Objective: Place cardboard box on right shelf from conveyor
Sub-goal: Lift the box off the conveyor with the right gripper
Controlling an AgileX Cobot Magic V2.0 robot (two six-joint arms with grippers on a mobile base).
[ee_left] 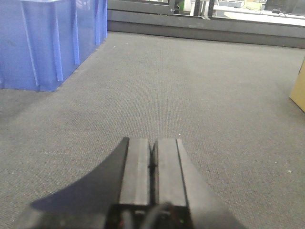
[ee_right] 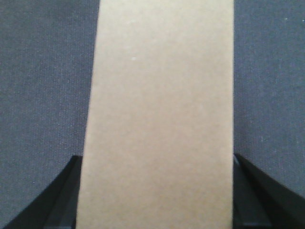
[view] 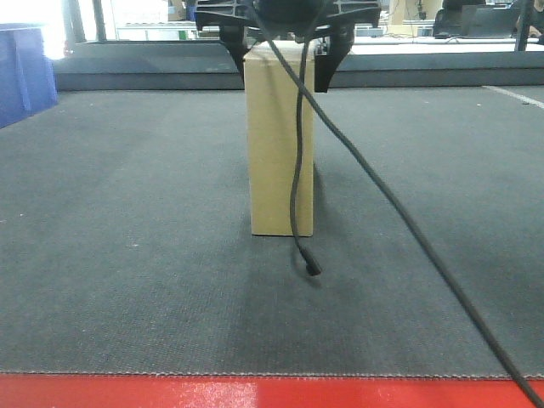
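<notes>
Red paint marked the front edge [view: 255, 393] of the conveyor [view: 127, 255], closest to the front camera. Past it, a black cable [view: 294, 170] hung down in front of the cardboard box [view: 276, 144]. The loose end of the cable dangled low by the conveyor. The box stood upright on the conveyor, right under the right hand [view: 280, 68]. That hand was above the box, with one finger [view: 235, 59] on each side of the box top. Far off to the left of the hand sat a blue bin [view: 25, 72].

From the left wrist, the left hand [ee_left: 152, 162] was closest. Its two fingers [ee_left: 136, 167] were pressed flat together, and nothing was between them. It hung low over the conveyor [ee_left: 190, 95]. The blue bin [ee_left: 47, 43] stood ahead of the hand and to its left. Only a corner of the box [ee_left: 299, 90] showed, well off to the hand's right.

From the right wrist, the box [ee_right: 159, 114] filled the middle, straight below the hand. The black fingers [ee_right: 62, 200] showed at both bottom corners. They sat snug against the two sides of the box, so the hand was closed on it. Grey conveyor [ee_right: 43, 71] lay on either side.
</notes>
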